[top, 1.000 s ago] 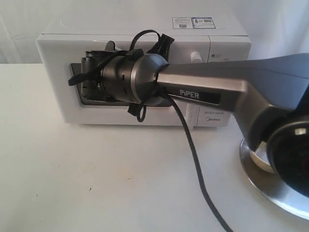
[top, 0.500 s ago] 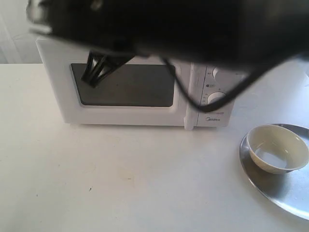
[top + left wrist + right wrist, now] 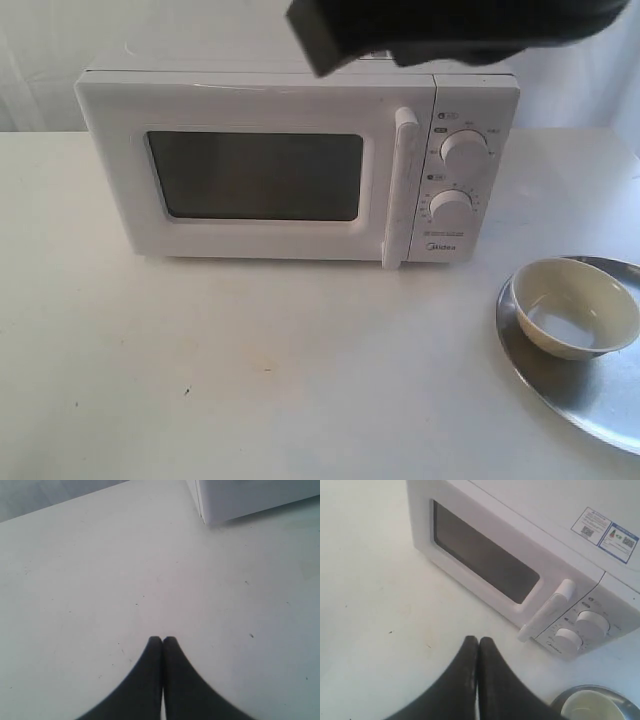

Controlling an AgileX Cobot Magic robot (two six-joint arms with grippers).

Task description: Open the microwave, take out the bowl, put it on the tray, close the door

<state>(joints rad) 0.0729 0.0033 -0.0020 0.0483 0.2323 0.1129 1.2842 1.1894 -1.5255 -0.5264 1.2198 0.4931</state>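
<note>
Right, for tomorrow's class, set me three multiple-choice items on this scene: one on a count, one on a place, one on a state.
1. How many round dials does the microwave have? A one; B two; C four.
2. Where is the bowl? A inside the microwave; B on the tray; C on the bare table.
3. How is the door? A wide open; B half open; C shut.

Answers:
1 B: two white dials sit one above the other.
2 B: the bowl rests on the silver tray.
3 C: the door lies flush with the front.
</note>
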